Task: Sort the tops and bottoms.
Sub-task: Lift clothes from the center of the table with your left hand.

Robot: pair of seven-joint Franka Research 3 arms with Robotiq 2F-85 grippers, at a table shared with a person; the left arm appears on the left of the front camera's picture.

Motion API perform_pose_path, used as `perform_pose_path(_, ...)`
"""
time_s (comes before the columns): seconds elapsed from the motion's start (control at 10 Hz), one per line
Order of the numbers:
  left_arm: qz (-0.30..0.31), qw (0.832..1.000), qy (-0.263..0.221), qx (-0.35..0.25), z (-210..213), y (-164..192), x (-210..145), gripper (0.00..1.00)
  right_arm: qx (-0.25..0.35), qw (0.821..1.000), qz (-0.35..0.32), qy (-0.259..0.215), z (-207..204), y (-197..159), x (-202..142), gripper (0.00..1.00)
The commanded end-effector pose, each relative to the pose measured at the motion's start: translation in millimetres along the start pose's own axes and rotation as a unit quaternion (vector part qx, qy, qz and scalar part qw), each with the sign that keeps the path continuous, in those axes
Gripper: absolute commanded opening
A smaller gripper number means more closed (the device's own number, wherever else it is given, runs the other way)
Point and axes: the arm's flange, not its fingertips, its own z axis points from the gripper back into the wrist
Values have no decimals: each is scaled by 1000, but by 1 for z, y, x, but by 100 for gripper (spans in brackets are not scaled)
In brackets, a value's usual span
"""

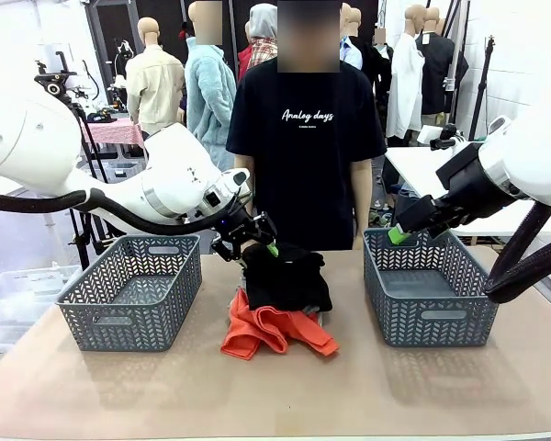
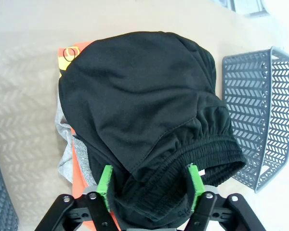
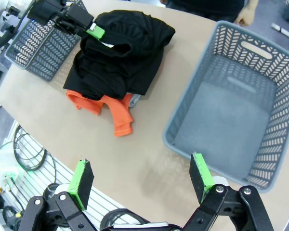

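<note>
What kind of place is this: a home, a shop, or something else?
Probably a robotics lab or test workspace: a white left arm and right arm reach over a table, where a left basket, a right basket and a clothes pile are laid out.

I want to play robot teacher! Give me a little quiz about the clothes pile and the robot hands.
1. True or false: the orange T-shirt lies on top of the black garment.
2. The left gripper's jaws stand either side of: A the orange T-shirt, B the black garment's waistband, C empty air.
3. Fill in: the right gripper's jaws are ____.
Key: 1 false, the orange T-shirt lies underneath; 2 B; 3 open.
</note>
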Motion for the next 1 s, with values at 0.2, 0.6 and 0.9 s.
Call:
perform_pose_path(0.2, -6, 1000, 15, -11, 3, 4, 1, 0, 13, 1000, -3, 1, -2, -1, 0, 100)
perform_pose_path(0.6, -2, 1000, 13, -10, 3, 3, 3, 0, 13, 1000, -3, 1, -2, -1, 0, 100)
perform_pose_path(0.9, -3, 1000, 13, -11, 4, 2, 2, 0, 13, 1000, -3, 1, -2, -1, 0, 100)
